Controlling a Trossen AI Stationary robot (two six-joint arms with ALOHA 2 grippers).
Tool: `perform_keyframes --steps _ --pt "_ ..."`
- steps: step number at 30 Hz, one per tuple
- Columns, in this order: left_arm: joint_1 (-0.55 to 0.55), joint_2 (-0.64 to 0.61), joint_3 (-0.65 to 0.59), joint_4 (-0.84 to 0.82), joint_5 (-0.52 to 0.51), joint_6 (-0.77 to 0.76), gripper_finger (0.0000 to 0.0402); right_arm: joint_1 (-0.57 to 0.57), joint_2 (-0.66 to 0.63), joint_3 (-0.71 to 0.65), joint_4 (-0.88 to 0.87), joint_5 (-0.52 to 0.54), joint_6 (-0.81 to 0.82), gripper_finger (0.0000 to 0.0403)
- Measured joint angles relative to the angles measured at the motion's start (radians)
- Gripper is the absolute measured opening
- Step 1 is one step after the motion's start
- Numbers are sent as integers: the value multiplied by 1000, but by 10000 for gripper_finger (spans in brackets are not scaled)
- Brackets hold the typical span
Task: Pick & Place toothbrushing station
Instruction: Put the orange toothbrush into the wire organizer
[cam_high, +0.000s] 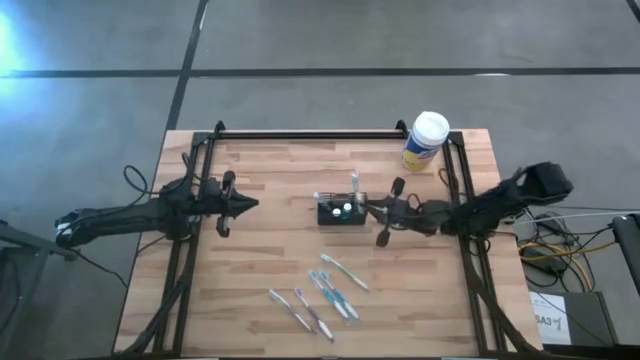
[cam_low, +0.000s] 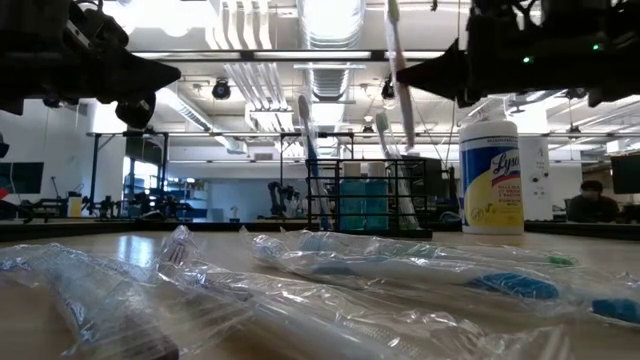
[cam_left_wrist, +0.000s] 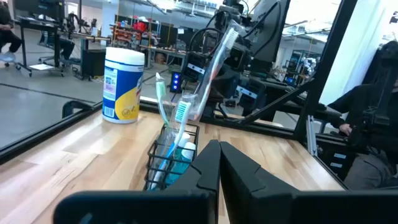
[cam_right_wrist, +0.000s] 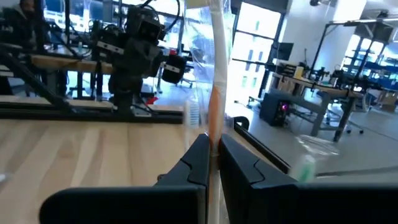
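The toothbrushing station, a small black wire caddy (cam_high: 340, 212), stands at the table's middle with teal-headed toothbrushes (cam_left_wrist: 180, 112) upright in it. Just right of it, my right gripper (cam_high: 368, 208) is shut on a clear-wrapped toothbrush (cam_left_wrist: 217, 59), which stands over the caddy's right side. Whether the brush's lower end is inside the caddy, I cannot tell. My left gripper (cam_high: 235, 205) hovers shut at the table's left, pointing level at the caddy, with nothing in it. My right gripper pinches the wrapped toothbrush at the orange stretch of its handle (cam_right_wrist: 214, 127), about mid-length, between its two fingers. The fingers come level from the table's right and lie across the brush. The brush stands nearly upright, slightly tilted, its upper end (cam_low: 392, 20) well above the fingers.
Several wrapped toothbrushes (cam_high: 320, 295) lie loose near the table's front, right before the low camera (cam_low: 330, 290). A yellow canister with a white lid (cam_high: 427, 140) stands at the far right corner. Black frame rails (cam_high: 300, 133) run along the far and side edges.
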Motion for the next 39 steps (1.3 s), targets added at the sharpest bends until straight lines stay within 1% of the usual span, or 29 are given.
perform_keyframes --steps 1,4,7,10,15,19,21,25,29,39 --pt "0 0 -2 0 0 0 11 0 35 9 27 6 -3 13" --pt "0 0 -10 2 0 -3 10 0 135 15 136 80 3 13" --pt "0 0 -17 0 0 -4 9 0 215 -4 283 135 3 13" --pt "0 0 -17 1 1 -4 9 0 288 -31 398 138 16 13" --pt "0 0 -17 1 2 -1 13 1 365 -12 403 138 81 13" --pt "0 0 -17 1 2 0 11 5 410 20 403 139 75 13" --pt "0 0 -17 1 2 -4 9 8 424 24 403 164 71 13" --pt "0 0 -17 3 2 -4 10 21 429 21 404 213 69 13" --pt "0 0 -17 7 2 -4 13 32 426 12 404 242 62 13" --pt "0 0 -17 5 2 -5 11 37 430 5 404 252 104 13"
